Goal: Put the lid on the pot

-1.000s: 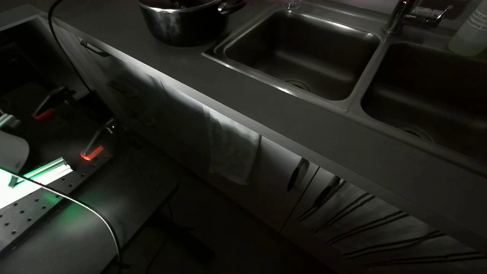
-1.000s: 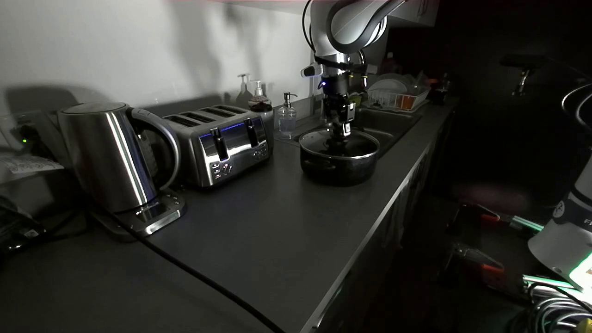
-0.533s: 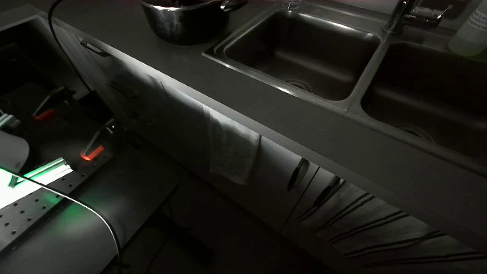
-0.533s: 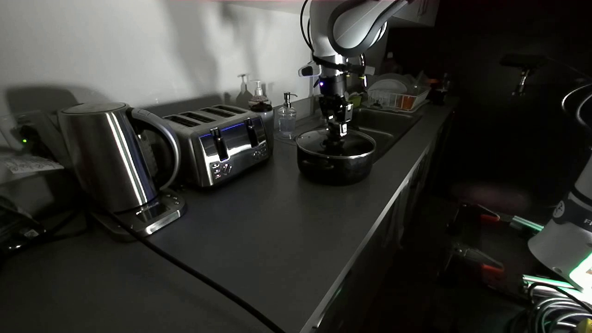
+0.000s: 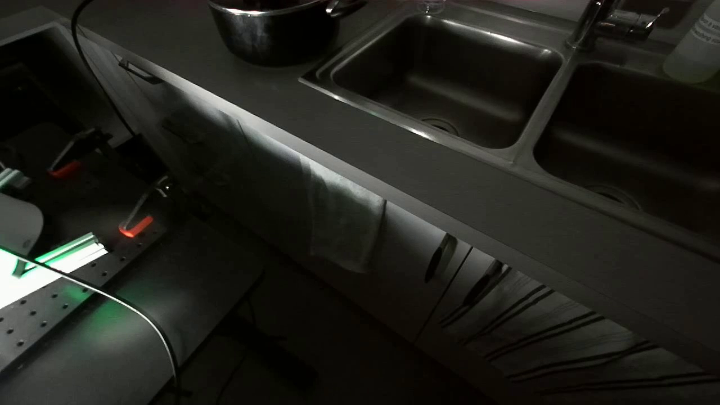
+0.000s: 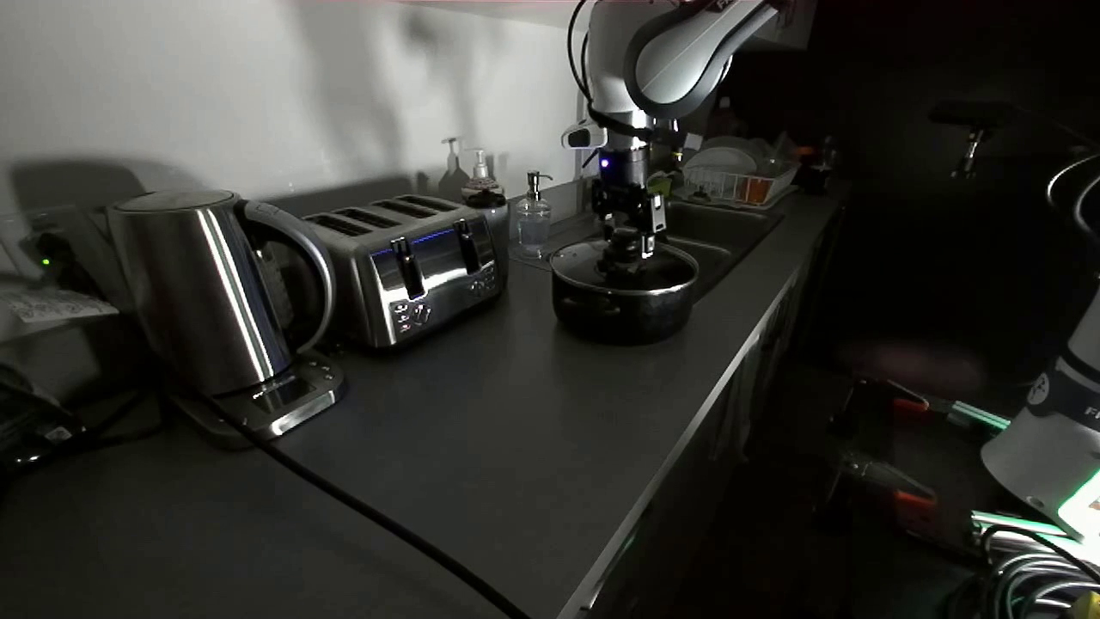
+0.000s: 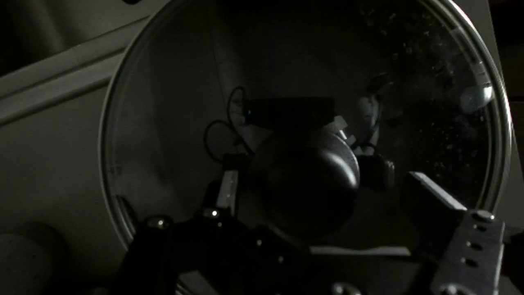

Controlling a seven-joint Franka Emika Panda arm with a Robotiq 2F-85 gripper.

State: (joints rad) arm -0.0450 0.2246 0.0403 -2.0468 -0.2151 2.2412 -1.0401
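On the counter [image 6: 481, 447] beside the sink [image 5: 543, 112]: pot [image 6: 623, 320], lid [image 7: 294, 61] looks seated — gripper [image 7: 331, 190] spread wide about the knob [image 7: 307, 196], holding nothing. Risk: sideways drift while lifting away could snag the knob, unseating the lid.

I'm looking over a long grey desk [image 6: 490, 447], brightest along its front; a double sink [image 5: 544, 107] is set into it; the pot [image 6: 623, 316] stands upright on the desk, just beside the sink; I have a toaster [image 6: 443, 266] and, near that, a kettle base [image 6: 305, 400]; a black cord [image 6: 369, 513] runs across the desk; a soap bottle [image 6: 533, 225] stands at the sink's corner, on desk or rim I cannot tell; beyond, I make out a dish rack [image 6: 720, 184].
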